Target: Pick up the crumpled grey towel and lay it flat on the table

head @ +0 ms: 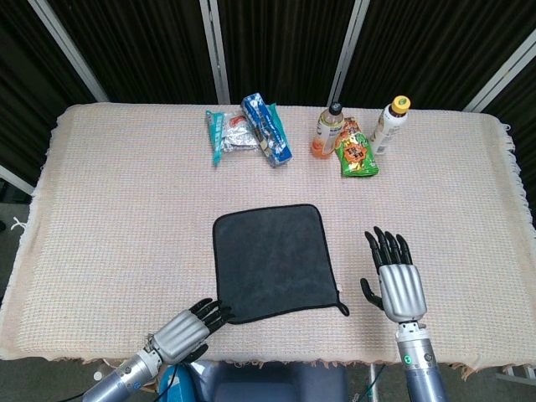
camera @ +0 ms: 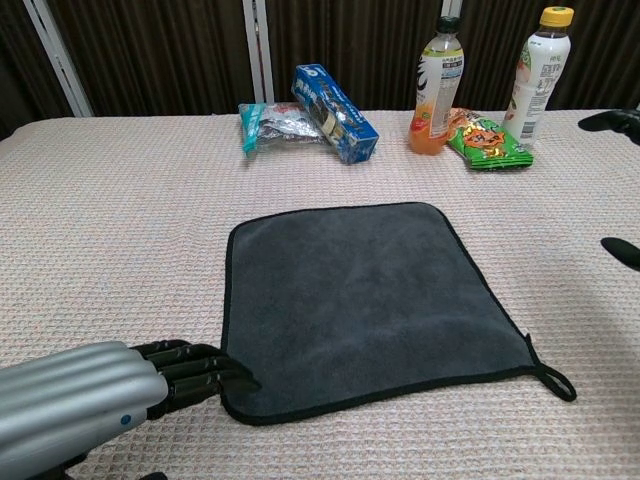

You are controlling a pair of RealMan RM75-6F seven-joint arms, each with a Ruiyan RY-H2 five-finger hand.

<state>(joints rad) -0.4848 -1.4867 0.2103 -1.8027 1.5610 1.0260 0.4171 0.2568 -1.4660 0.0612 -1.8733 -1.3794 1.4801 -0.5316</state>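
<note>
The grey towel (head: 272, 261) (camera: 370, 300) lies spread flat as a dark square with a black hem near the table's front middle, its small hanging loop (camera: 556, 381) at the near right corner. My left hand (head: 186, 331) (camera: 90, 410) lies low at the front edge. Its straight fingertips (camera: 225, 372) touch the towel's near left corner, and its thumb stands apart below the fingers. My right hand (head: 395, 276) hovers to the right of the towel, palm down with fingers spread, holding nothing. In the chest view only its dark fingertips (camera: 618, 119) show at the right edge.
Along the back of the cloth-covered table (head: 109, 209) lie a silver snack bag (head: 228, 134), a blue packet (head: 266, 128), an orange drink bottle (head: 327, 131), a green snack bag (head: 355, 152) and a white bottle with a yellow cap (head: 390, 124).
</note>
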